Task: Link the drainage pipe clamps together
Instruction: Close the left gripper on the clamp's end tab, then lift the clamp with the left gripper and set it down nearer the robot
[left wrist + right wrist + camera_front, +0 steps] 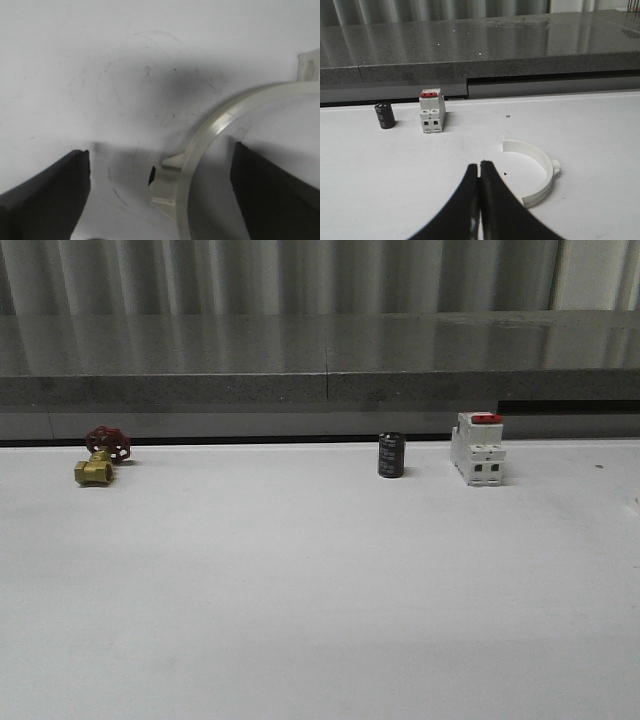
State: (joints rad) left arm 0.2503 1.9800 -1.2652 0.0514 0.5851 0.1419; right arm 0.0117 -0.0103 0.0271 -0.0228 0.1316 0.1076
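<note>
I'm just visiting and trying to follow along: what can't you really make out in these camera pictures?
- Left wrist view: the clamp half is cut off by the frame's edge, so its full shape is hidden.
- Right wrist view: the shut right gripper covers the table in front of the other clamp half.
- Front view: markings on the black cylinder are too small to read.

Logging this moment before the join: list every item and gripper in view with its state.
Left gripper: jaws open, straddling a clamp half.
Left clamp half: flat on table, ungripped.
Right gripper: jaws shut, empty.
Right clamp half: flat on table, alone.
Brass valve: resting on table.
White block: upright.
Black cylinder: upright.
</note>
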